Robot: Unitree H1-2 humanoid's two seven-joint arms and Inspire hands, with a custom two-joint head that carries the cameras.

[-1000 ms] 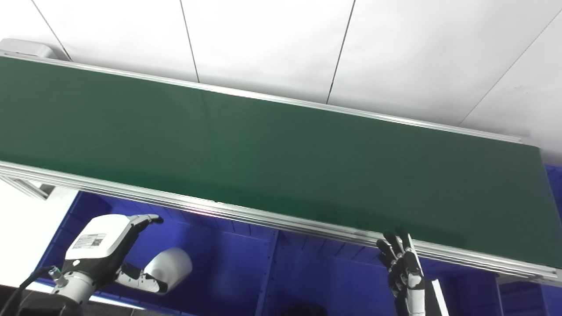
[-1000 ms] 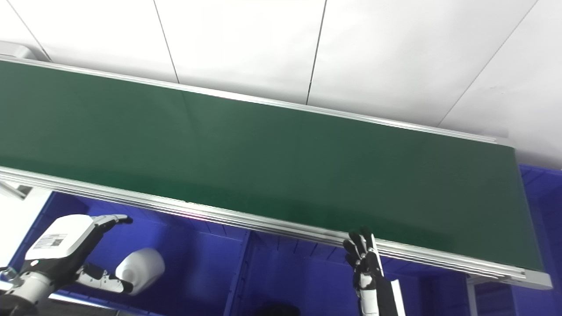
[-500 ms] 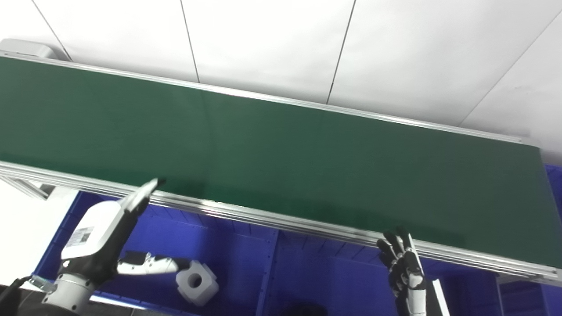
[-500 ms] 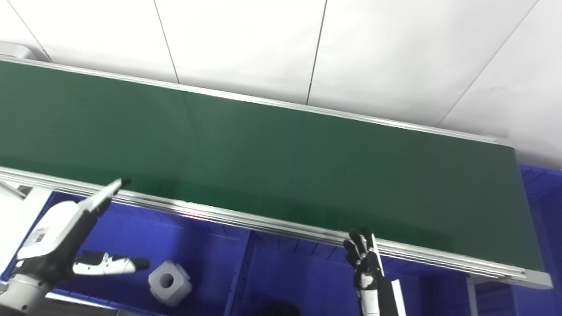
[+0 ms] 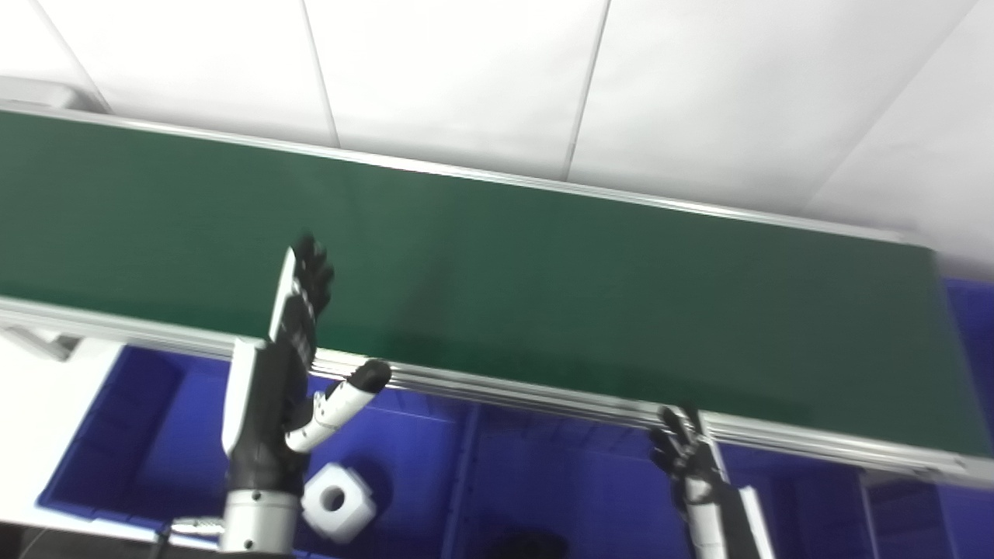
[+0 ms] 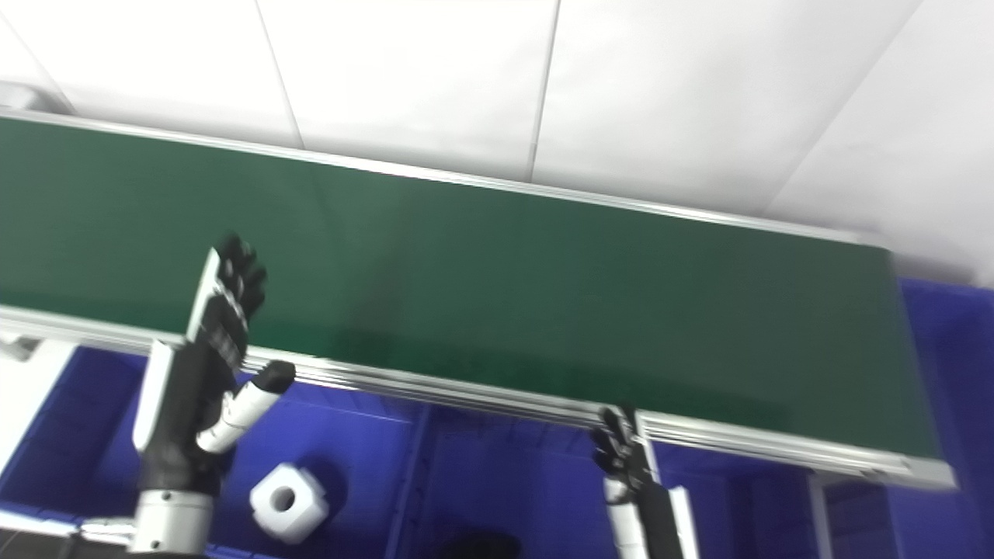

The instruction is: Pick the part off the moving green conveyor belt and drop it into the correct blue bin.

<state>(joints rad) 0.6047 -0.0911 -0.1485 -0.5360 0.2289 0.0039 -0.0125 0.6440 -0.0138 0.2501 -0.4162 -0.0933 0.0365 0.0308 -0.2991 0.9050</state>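
Note:
A white blocky part with a round hole [image 5: 338,502] lies on the floor of the left blue bin [image 5: 116,435]; it also shows in the right eye view [image 6: 287,501]. My left hand [image 5: 283,380] is open and empty, fingers straight up over the belt's near rail, thumb out to the right, above and left of the part. My right hand [image 5: 687,458] is low at the near rail, fingers apart, holding nothing. The green conveyor belt [image 5: 543,272] carries nothing.
A second blue bin [image 5: 575,497] sits right of the first, split from it by a blue wall [image 5: 462,481]. Another blue bin [image 6: 947,326] shows past the belt's right end. The aluminium rail [image 5: 505,392] runs along the belt's near edge. White wall panels lie behind.
My left hand let go of the white part, which dropped into the left bin, then turned upright and rose over the belt's near edge. The camera has shifted slightly. The right hand stays put.

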